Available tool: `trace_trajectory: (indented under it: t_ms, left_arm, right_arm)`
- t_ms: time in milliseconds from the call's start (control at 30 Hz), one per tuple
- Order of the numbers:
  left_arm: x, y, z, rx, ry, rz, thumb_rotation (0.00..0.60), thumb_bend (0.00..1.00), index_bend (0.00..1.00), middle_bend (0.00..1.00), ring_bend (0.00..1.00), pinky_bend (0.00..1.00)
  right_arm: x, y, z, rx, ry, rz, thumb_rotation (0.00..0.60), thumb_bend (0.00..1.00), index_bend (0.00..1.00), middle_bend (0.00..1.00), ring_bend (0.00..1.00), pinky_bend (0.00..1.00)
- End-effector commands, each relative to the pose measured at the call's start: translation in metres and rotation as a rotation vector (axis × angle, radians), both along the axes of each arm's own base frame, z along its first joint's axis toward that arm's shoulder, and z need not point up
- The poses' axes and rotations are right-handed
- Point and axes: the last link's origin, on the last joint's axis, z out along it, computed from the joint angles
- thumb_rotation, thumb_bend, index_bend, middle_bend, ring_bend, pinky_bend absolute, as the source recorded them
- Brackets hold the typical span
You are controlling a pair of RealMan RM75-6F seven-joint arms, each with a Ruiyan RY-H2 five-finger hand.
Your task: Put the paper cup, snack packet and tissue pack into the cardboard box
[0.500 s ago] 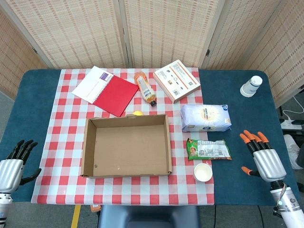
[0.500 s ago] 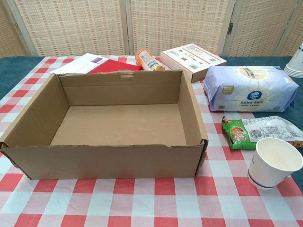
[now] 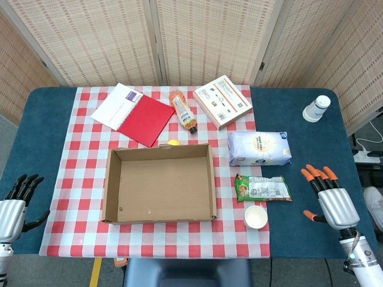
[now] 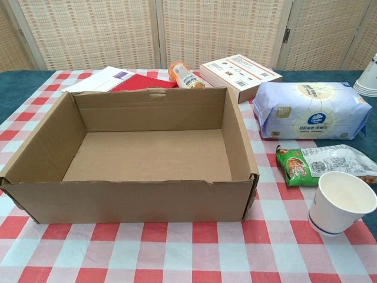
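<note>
The right robot hand [image 3: 331, 200] is hovering over the blue bench [image 3: 302, 149] with fingers spread, gripping nothing. The left robot hand [image 3: 15, 206] is hanging at the bench's opposite near corner, fingers apart and likewise empty. The paper cup [image 3: 256, 216] is standing upright on the checked cloth [image 3: 84, 179], just in front of the snack packet [image 3: 263, 188]. The tissue pack [image 3: 259, 147] is lying just behind that packet. The cardboard box [image 3: 114, 185] is sitting open and empty, left of all three. A notebook [image 3: 133, 113], bottle [image 3: 183, 110] and small carton [image 3: 222, 100] are lying behind it.
</note>
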Motion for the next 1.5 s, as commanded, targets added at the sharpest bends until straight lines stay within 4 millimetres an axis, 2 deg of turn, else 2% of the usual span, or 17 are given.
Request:
trace_trajectory:
  t_ms: [33,333,500,633,833,1067,1500]
  left_arm:
    - [-0.001,0.0,0.0,-0.002,0.001,0.001,0.6,0.24,0.15,0.07,0.0,0.28]
    - [0.0,-0.001,0.001,0.007,-0.002,-0.001,0.6,0.24,0.15,0.07,0.0,0.28]
    - [-0.001,-0.001,0.001,0.008,0.003,0.01,0.6,0.24,0.15,0.07,0.0,0.28]
    - [-0.003,-0.003,-0.001,-0.025,0.021,0.043,0.6,0.24,0.14,0.07,0.0,0.28]
    - [-0.001,-0.003,-0.003,-0.059,0.026,0.057,0.6,0.24,0.13,0.05,0.0,0.28]
    - [0.002,-0.004,-0.003,-0.083,0.019,0.058,0.6,0.24,0.13,0.04,0.0,0.28]
    - [0.002,-0.004,0.004,-0.041,-0.011,0.03,0.6,0.24,0.13,0.04,0.0,0.28]
  right_arm:
    - [-0.002,-0.002,0.0,-0.003,-0.007,-0.005,0.6,0.0,0.0,0.0,0.0,0.0]
    - [-0.002,-0.002,0.001,0.009,-0.017,0.001,0.6,0.0,0.0,0.0,0.0,0.0]
    - [0.001,0.0,0.008,-0.007,-0.003,-0.007,0.6,0.0,0.0,0.0,0.0,0.0]
    - [0.015,0.002,0.018,0.012,0.019,0.024,0.6,0.0,0.01,0.0,0.0,0.01]
    - [0.047,0.013,0.023,0.159,0.017,0.103,0.6,0.0,0.1,0.01,0.0,0.16]
    - [0.074,0.015,0.009,0.344,0.058,0.131,0.6,0.0,0.13,0.03,0.02,0.2]
    - [0.078,0.012,-0.04,0.46,0.087,0.124,0.6,0.0,0.13,0.03,0.02,0.2]
